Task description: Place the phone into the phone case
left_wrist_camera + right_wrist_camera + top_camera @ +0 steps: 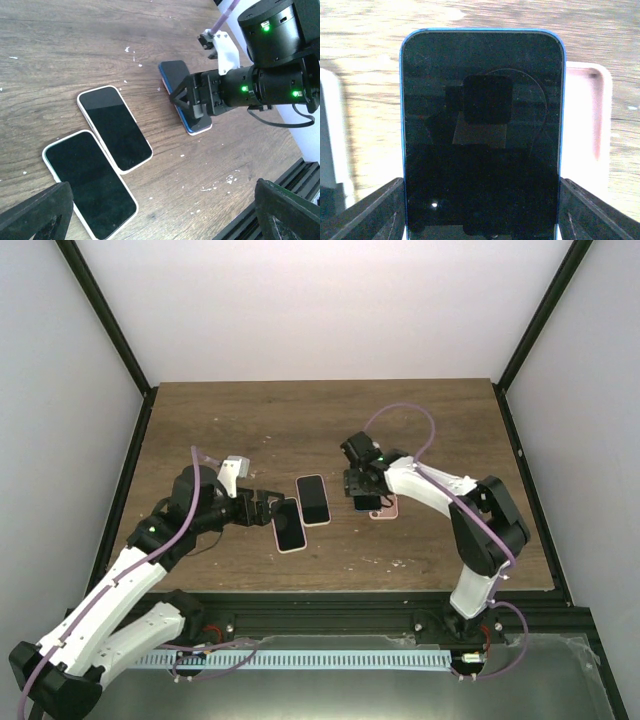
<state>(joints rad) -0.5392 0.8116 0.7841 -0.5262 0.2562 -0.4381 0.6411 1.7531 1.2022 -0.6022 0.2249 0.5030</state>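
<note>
- Three phones are on show, but only the blue-rimmed phone (482, 135) is mine to place. My right tool (480, 200) is clamped on its two long edges.
- It hangs over the pink case (587, 120), which peeks out at its 3 o'clock side, so I judge it offset and not yet seated.
- Left to do, as I read it: line it up, lower it and press it inside the lip.
- My left tool (160, 220) has its fingers spread wide and holds nothing. It sits over two white-rimmed phones (114, 127) at 9 o'clock of the case.
- Glossy black glass with rounded corners on the phone; the case looks matte and soft, with a raised rim.
- Dark wood grain on the desk (430, 430), dotted with pale specks.
</note>
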